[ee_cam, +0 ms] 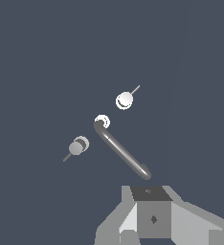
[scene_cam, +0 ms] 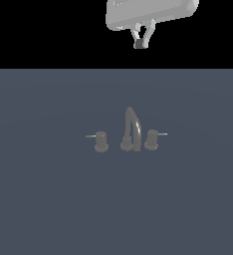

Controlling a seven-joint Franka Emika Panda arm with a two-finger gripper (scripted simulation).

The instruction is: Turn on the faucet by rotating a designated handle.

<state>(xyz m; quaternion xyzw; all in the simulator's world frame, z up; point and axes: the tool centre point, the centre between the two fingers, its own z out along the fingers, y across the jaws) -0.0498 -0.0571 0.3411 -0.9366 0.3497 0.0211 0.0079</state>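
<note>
We see the faucet point(scene_cam: 131, 130) standing near the middle of a flat blue-grey surface point(scene_cam: 49, 209), well away from every edge of it that shows. It is a small dull-grey set of three pieces in a row. The arched spout point(scene_cam: 132, 127) rises from a round base in the middle and curves over towards the near side. On the exterior view's right of the spout, just beside it but apart, stands the handle point(scene_cam: 152, 139), a stubby knob on a round base with a thin pale rod sticking out sideways towards the exterior view's right. On the other side stands the twin knob point(scene_cam: 101, 141), a little farther from the spout, its rod pointing towards the exterior view's left.

In the wrist view we look down on the same set: the spout point(ee_cam: 122, 152) as a long grey tube, and a knob with a short rod on either side of its base; we cannot tell for certain which of the two is the handle there.

The white arm point(scene_cam: 151, 12) hangs at the far side of the surface, high above it and well apart from the faucet. Its fingers point(scene_cam: 140, 44) point downward, their tips drawn close together with hardly any gap, and they hold nothing. In the wrist view the fingers point(ee_cam: 153, 217) show as grey blocks meeting at the picture's lower edge.
</note>
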